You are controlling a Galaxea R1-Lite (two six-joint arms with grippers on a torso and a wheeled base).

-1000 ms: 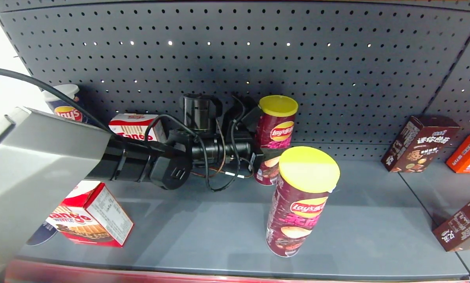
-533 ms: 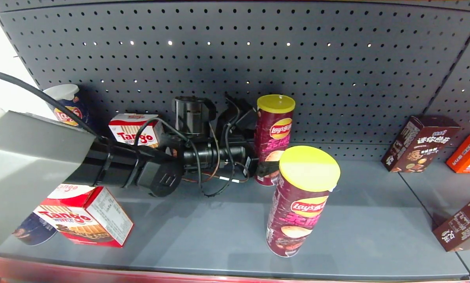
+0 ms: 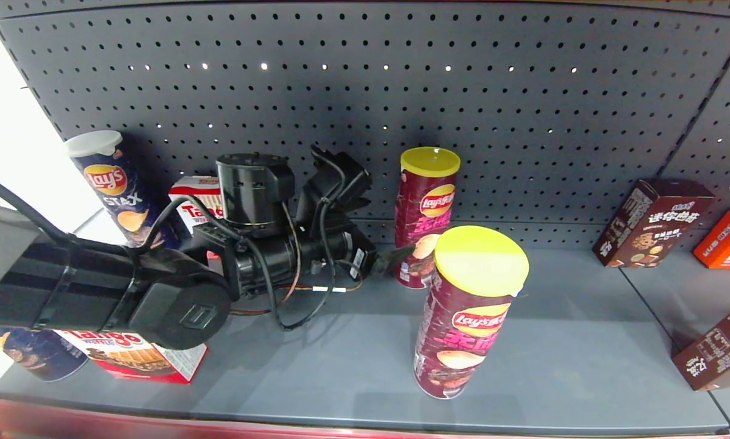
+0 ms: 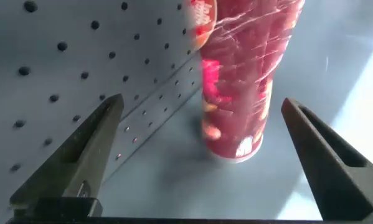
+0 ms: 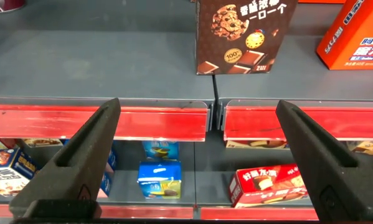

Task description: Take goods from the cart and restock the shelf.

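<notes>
Chip can, maroon with a yellow lid, stands upright at the far side of the shelf, close to the pegboard. Just left of its base sits the left claw, jaws spread wide and gripping nothing, the can ahead of its tips. 1 matching can stands nearer, to the right. The right claw is spread apart too, facing a red shelf rail.
</notes>
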